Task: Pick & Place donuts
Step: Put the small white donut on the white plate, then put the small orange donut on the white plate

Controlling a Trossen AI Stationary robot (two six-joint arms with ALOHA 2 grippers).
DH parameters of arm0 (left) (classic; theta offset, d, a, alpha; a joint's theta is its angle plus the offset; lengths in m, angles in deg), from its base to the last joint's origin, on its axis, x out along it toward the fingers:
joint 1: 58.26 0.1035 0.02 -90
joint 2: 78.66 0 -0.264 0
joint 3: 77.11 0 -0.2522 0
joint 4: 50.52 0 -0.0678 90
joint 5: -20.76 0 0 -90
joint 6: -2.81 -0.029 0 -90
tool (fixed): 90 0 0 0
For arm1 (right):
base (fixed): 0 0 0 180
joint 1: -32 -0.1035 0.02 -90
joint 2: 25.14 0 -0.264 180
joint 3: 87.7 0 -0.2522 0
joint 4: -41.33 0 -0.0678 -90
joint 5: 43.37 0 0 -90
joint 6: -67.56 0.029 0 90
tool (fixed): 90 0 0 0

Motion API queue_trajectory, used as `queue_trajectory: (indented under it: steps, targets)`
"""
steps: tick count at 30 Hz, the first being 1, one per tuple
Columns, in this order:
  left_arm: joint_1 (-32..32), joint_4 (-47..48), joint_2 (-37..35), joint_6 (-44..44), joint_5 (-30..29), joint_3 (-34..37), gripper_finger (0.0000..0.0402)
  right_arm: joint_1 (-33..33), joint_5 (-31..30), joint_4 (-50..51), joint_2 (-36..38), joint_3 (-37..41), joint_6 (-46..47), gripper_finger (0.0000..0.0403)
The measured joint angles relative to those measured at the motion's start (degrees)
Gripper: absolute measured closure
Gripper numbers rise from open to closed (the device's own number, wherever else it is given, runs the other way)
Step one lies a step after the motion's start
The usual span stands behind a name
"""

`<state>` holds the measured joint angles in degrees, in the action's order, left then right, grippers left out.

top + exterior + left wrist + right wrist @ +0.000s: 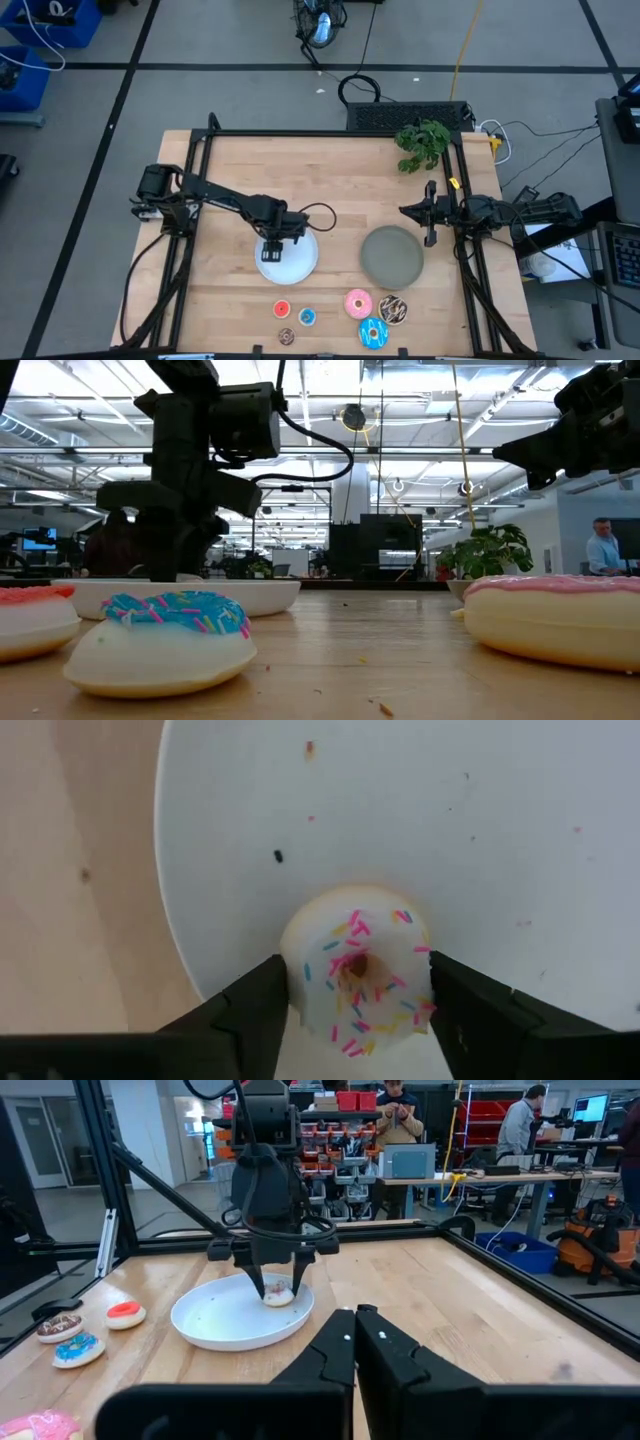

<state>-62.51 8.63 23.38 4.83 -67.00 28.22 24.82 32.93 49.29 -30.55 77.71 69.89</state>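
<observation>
The left tool (276,247) hangs over the white plate (300,262) near the middle of the table (330,180). Its two fingers (262,1010) stand spread on either side of a small whitish donut (358,970) with coloured sprinkles. In the left wrist view a thin gap shows on the one side, while on the other I cannot tell whether the finger touches; the grip looks released rather than clamped. The donut lies flat on the plate, hole facing straight up, near the plate's rim — being a ring, it has no long axis to speak of.

The right tool (428,212) waits at the table's right side, just beside the grey plate (392,256), with its fingers (335,1342) pressed together and nothing between them. From its wrist view the left tool (272,1280) and the whitish donut (277,1294) are seen across the table on the white plate (215,1320).

The remaining donuts lie flat in a loose group along the near edge of the table, all with holes upward:
- a small red one (282,310) and a small blue one (307,317) side by side
- a small brown one (286,336) closer to the edge
- a larger pink one (358,302)
- a larger sprinkled chocolate one (393,309) beside the pink
- a larger blue one (373,333) just below those two

A green plant (423,143) sits at the far right corner — well apart from the donuts.
</observation>
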Motion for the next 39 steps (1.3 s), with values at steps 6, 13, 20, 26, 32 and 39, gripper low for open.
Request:
queue_trajectory:
  steps: [6, 13, 20, 26, 32, 39]
  targets:
    - [0.0, -0.8, 0.0, 0.4, -0.4, -0.2, 0.0117, 0.0, 0.0, 0.0, 0.0, 0.0, 0.0, 0.0403]
    - [0.0, -0.7, 0.0, 0.3, -2.2, -0.2, 0.0065, 0.0, 0.0, 0.0, 0.0, 0.0, 0.0, 0.0403]
    - [0.0, 1.0, 0.0, 1.6, -2.4, -0.9, 0.0057, 0.0, 0.0, 0.0, 0.0, 0.0, 0.0, 0.0403]
    - [-1.1, 7.1, 0.0, 2.6, -3.9, -6.0, 0.0057, 0.0, 0.0, 0.0, 0.0, 0.0, 0.0, 0.0403]
    - [-3.2, 12.8, -0.1, 3.5, -8.6, -14.7, 0.0057, 0.0, 0.0, 0.0, 0.0, 0.0, 0.0, 0.0403]
    - [-5.0, 18.0, -0.1, 1.7, -8.2, -23.0, 0.0103, 0.0, 0.2, 0.0, 0.0, 0.0, 0.0, 0.0403]
